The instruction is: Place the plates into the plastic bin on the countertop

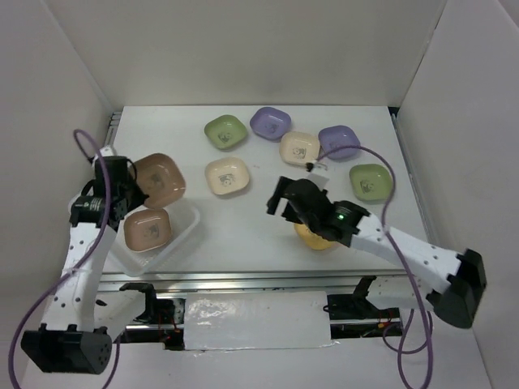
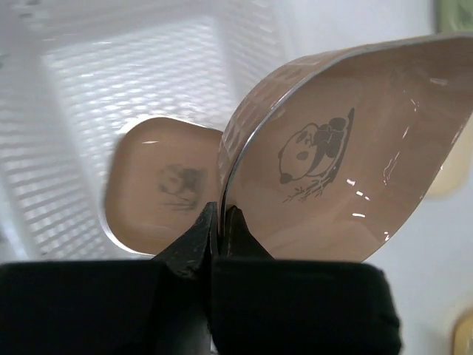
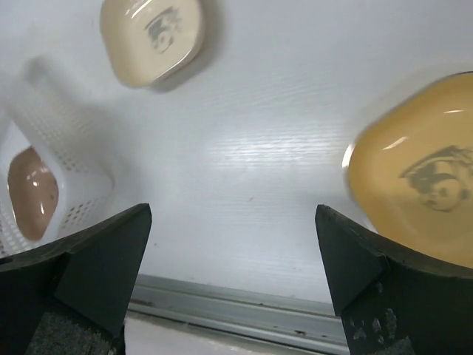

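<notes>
My left gripper (image 1: pixel 139 190) (image 2: pixel 219 220) is shut on the rim of a brown plate (image 1: pixel 160 178) (image 2: pixel 347 155), which is tilted above the far end of the plastic bin (image 1: pixel 189 222) (image 2: pixel 111 89). A second brown plate (image 1: pixel 147 228) (image 2: pixel 159 192) lies flat inside the bin. My right gripper (image 1: pixel 278 198) (image 3: pixel 236 244) is open over the bare countertop (image 1: pixel 243 231), holding nothing. A yellow plate (image 1: pixel 318 238) (image 3: pixel 421 192) lies beside its right finger, partly under the arm.
Several plates lie at the back of the countertop: green (image 1: pixel 225 132), purple (image 1: pixel 270 122), cream (image 1: pixel 299 147), purple (image 1: pixel 339 143), green (image 1: pixel 370 181) and cream (image 1: pixel 227 176) (image 3: pixel 151 37). A metal rail (image 3: pixel 236 303) runs along the front edge. White walls enclose three sides.
</notes>
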Robot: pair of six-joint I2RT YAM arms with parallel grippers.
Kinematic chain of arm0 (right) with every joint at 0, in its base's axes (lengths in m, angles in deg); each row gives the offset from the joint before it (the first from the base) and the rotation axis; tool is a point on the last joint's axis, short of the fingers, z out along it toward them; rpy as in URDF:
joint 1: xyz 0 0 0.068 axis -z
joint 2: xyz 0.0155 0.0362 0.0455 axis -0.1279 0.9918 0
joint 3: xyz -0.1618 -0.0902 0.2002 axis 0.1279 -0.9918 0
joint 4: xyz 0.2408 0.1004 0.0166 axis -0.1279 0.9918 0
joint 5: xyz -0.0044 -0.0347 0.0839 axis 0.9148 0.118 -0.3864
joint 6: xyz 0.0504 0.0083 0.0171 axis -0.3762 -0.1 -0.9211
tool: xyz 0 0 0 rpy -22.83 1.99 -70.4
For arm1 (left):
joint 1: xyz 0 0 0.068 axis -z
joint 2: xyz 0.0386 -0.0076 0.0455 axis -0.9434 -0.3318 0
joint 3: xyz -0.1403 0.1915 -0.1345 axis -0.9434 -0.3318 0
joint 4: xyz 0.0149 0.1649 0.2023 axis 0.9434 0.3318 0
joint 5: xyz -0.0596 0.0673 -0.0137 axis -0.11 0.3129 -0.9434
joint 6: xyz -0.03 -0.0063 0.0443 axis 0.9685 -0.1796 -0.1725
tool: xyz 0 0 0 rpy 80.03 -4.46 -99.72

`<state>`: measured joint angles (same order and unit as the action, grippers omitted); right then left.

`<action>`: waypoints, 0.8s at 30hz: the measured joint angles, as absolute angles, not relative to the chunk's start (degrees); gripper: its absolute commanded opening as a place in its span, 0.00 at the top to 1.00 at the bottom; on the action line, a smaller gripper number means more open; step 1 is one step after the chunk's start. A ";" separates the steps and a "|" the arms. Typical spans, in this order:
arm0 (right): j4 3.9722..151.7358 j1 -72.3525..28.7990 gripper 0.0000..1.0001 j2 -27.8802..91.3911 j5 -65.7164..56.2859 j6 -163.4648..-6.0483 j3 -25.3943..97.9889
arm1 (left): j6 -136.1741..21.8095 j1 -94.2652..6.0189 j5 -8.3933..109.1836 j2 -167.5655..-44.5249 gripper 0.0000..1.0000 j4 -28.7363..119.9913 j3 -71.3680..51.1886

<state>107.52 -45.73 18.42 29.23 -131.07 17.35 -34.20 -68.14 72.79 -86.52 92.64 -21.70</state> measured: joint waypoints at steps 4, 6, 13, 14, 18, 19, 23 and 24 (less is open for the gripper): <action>108.74 -39.04 0.00 4.06 28.99 -131.59 6.70 | -31.81 -79.66 76.22 -83.19 1.00 94.65 -24.17; 109.12 -36.37 0.00 -1.36 28.03 -131.59 3.01 | -30.37 -82.65 76.33 -82.67 1.00 95.83 -26.14; 109.44 -29.97 0.00 -9.80 23.31 -129.34 -1.47 | -24.40 -87.97 69.38 -82.49 1.00 96.57 -32.76; 109.44 -29.31 0.00 -10.30 22.74 -128.84 -1.47 | -23.66 -88.12 68.68 -83.19 1.00 96.66 -33.53; 109.46 -25.75 0.00 -13.03 19.88 -126.19 -1.62 | -21.12 -88.23 66.21 -86.19 1.00 95.96 -37.05; 109.42 -24.72 0.00 -13.78 19.15 -125.62 -1.78 | -20.08 -88.23 65.68 -85.62 1.00 95.91 -38.56; 109.46 -20.73 0.00 -15.96 15.44 -123.28 -2.72 | -15.18 -88.49 64.22 -79.43 1.00 95.76 -44.44; 109.46 -20.09 0.00 -16.22 14.70 -122.87 -2.74 | -13.78 -88.69 63.85 -77.64 1.00 95.39 -45.53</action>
